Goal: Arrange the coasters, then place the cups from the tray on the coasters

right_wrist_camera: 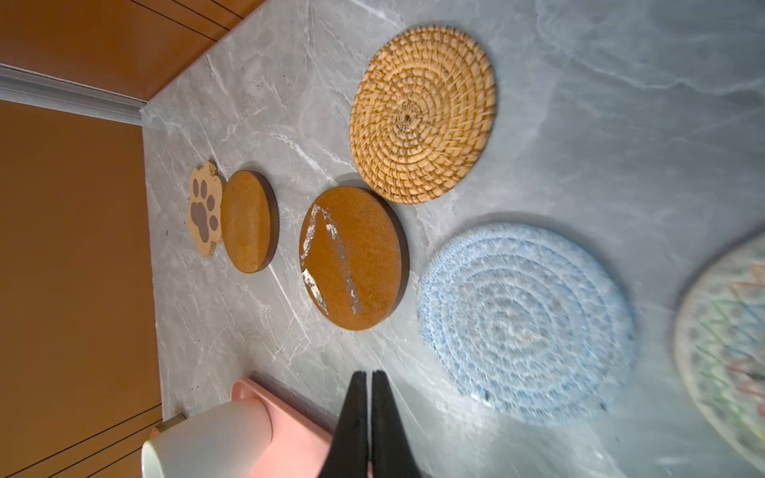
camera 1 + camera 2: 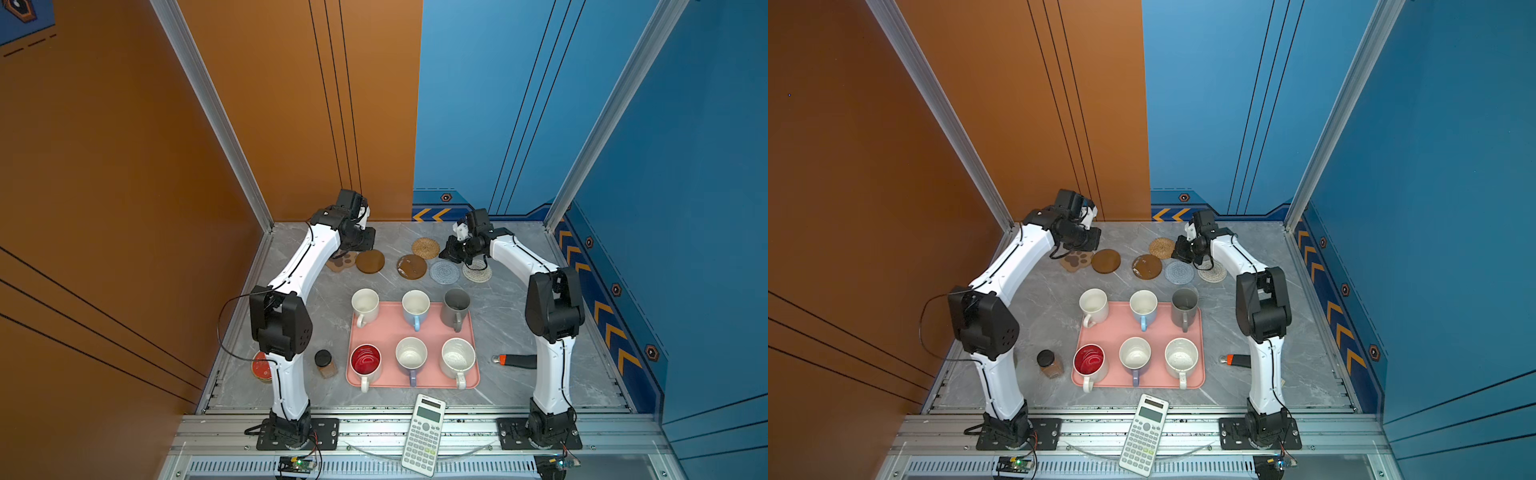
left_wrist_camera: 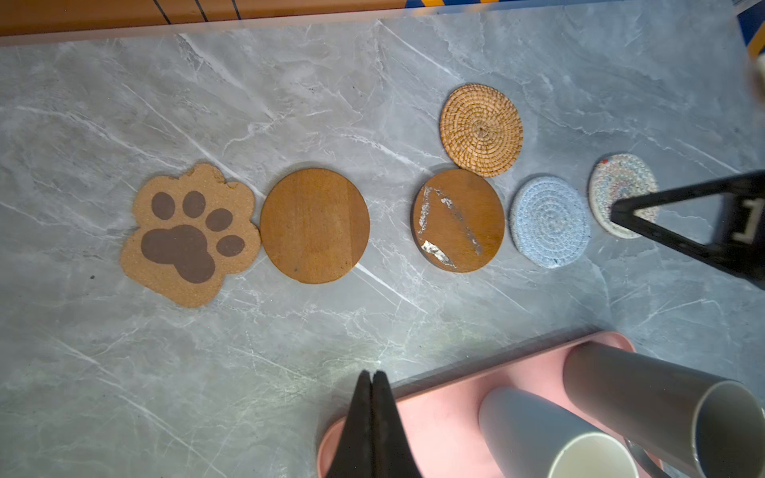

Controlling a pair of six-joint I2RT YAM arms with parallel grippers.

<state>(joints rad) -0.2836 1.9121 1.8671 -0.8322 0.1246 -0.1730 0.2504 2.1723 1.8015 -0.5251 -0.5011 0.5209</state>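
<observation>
Two-tone booth around a grey marble tabletop (image 2: 500, 328).
In both top views an orange wall (image 2: 104, 166) fills the left and upper middle of the frame, a blue wall (image 2: 685, 166) the right; aluminium posts (image 2: 210, 104) slant down to the back corners, and yellow chevrons (image 2: 611, 332) line the blue wall's base.

We count two pincers, the left pincer (image 3: 371, 393) and the right pincer (image 1: 368, 393). Six coasters: one paw coaster (image 2: 343, 262) at the far left, two brown discs (image 2: 370, 261) (image 2: 412, 267), one rattan round (image 2: 425, 247), one blue knitted round (image 2: 444, 272), and one whitish round (image 2: 478, 273) at the far right. Six cups (image 2: 365, 303) (image 2: 415, 307) (image 2: 456, 305) (image 2: 365, 360) (image 2: 411, 355) (image 2: 458, 358) stand nearer the arm bases than both pincers, on one tray (image 2: 390, 332). One jar (image 2: 324, 361), one red tin (image 2: 262, 365), one calculator (image 2: 424, 434), one black-handled tool (image 2: 515, 360).
</observation>
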